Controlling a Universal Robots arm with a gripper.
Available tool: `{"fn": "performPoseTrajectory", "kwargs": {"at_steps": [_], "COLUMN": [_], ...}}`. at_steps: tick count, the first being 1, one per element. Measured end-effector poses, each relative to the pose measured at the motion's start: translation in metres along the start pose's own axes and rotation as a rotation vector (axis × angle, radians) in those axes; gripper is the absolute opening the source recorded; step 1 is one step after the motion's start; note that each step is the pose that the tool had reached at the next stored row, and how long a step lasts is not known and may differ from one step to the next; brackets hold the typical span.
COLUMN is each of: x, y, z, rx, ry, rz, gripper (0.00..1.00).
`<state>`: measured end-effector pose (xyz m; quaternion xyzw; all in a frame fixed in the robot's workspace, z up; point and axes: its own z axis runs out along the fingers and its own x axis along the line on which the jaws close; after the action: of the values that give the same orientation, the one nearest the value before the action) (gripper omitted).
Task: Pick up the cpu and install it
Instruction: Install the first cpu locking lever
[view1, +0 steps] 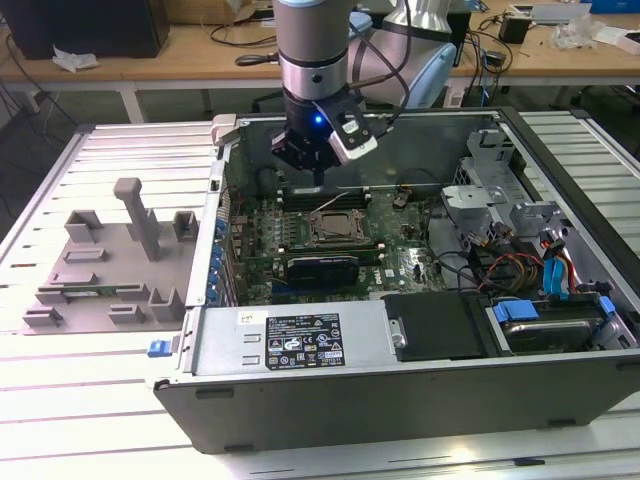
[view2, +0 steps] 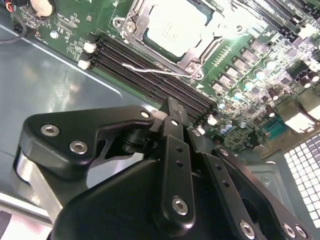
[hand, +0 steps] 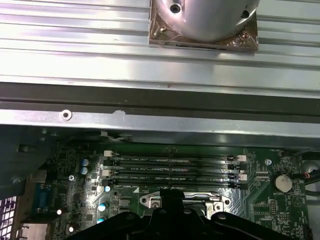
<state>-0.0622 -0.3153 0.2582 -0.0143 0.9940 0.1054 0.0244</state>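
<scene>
In the second wrist view the gripper (view2: 172, 106) sat closest, its fingers drawn together on nothing. Past its tips, beyond the memory slots (view2: 125, 57), the cpu (view2: 175, 25) lay silver side up in the socket (view2: 131, 22), so placing it looked done. The thin wire lever (view2: 150, 70) seemed loose, so latching probably remained. In the first wrist view the gripper (hand: 172, 197) hung just over the socket's frame. In the exterior view it stood inside the computer case (view1: 300, 345), above the motherboard (view1: 400, 255).
</scene>
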Motion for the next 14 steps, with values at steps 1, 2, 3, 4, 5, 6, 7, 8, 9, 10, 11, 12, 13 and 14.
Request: {"fn": "performPoseTrajectory", "kwargs": {"at_steps": [1,2,3,4,5,6,7,8,9,10,11,12,13,14], "x": [0.0002,0.0002,0.0003,0.0004,0.0004,0.0005,0.0005,0.0006,0.0006,0.0006,0.0007,0.0008,0.0008,0.0008], "y": [-0.0004,-0.0006,-0.0008,-0.0011,-0.0014,-0.0015,-0.0017,-0.0018,-0.0019,-0.0022,-0.0025,-0.0027,-0.0029,-0.0030], "z": [0.0015,0.0025,0.0034,0.0049,0.0060,0.0070,0.0075,0.0082,0.0089,0.0102,0.0113,0.0125,0.0130,0.0135], "rx": [0.0011,0.0017,0.0026,0.0038,0.0045,0.0052,0.0061,0.0068,0.0075,0.0085,0.0091,0.0098,0.0104,0.0110], "ry": [-0.0028,-0.0051,-0.0072,-0.0106,-0.0129,-0.0163,-0.0191,-0.0220,-0.0253,-0.0326,-0.0377,-0.0447,-0.0486,-0.0526], "rz": [0.013,0.023,0.032,0.047,0.056,0.065,0.070,0.076,0.082,0.093,0.099,0.106,0.108,0.110], "gripper": [0.11,0.11,0.11,0.11,0.11,0.11,0.11,0.11,0.11,0.11,0.11,0.11,0.11,0.11]}}
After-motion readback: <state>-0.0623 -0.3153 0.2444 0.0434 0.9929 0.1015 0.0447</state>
